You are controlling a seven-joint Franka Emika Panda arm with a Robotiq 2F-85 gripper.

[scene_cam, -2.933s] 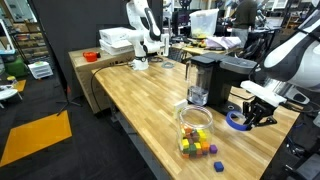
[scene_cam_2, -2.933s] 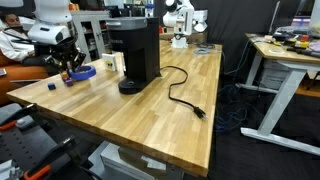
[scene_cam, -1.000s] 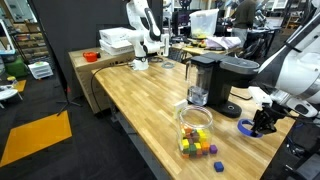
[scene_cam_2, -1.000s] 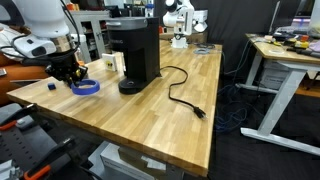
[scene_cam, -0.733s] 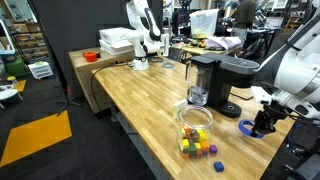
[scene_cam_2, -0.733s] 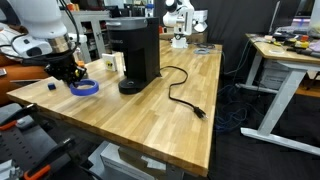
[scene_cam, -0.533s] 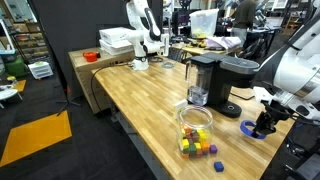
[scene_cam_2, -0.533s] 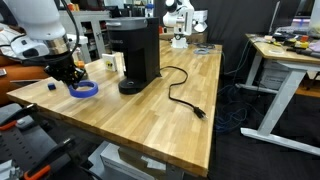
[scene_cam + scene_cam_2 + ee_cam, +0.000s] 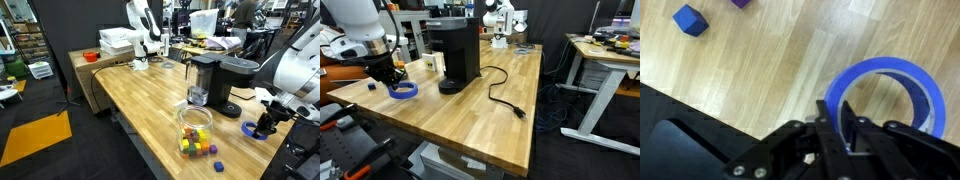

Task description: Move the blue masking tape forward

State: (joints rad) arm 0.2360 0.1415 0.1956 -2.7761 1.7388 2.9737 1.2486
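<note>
The blue masking tape [image 9: 250, 129] is a flat blue ring low over the wooden table [image 9: 140, 100], near the edge beside the coffee maker [image 9: 215, 78]. It also shows in an exterior view [image 9: 406, 91]. My gripper [image 9: 265, 126] [image 9: 394, 79] points down at it. In the wrist view the gripper [image 9: 840, 118] is shut on the near wall of the tape [image 9: 880, 66], with one finger inside the ring and one outside. I cannot tell whether the tape touches the wood.
A glass jar of coloured cubes [image 9: 195, 125] stands near the table edge, with loose cubes [image 9: 203, 150] beside it. A blue cube [image 9: 689, 19] lies close to the tape. The coffee maker's black cord [image 9: 503, 92] trails across the table.
My gripper has carried the tape away from the coffee maker's side toward the table's edge. Over the last half second it has shifted only slightly.
</note>
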